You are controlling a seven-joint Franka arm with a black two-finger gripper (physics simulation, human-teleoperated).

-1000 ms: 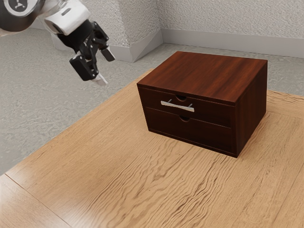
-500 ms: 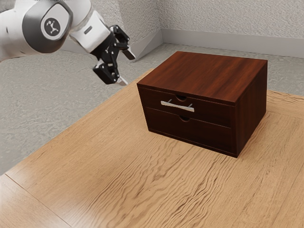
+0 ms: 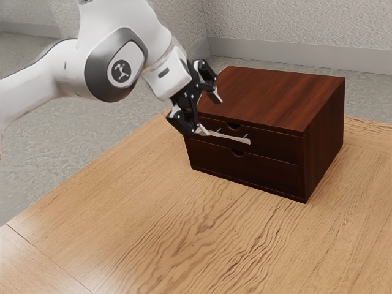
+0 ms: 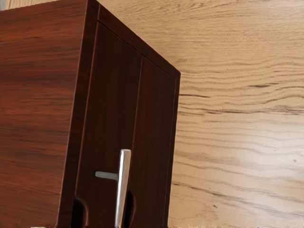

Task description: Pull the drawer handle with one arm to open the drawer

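No word, number or brand name could be read anywhere. The one sign was a small white emblem point(image 3: 120, 70) of thin lines and dots. It was printed on the dark grey round cap point(image 3: 110, 58) of the arm's big joint, which stood to the exterior view's left of the wooden cabinet point(image 3: 269, 98), near its front corner and about level with its top. The emblem was a figure and not letters, and its finer lines could not be made out.
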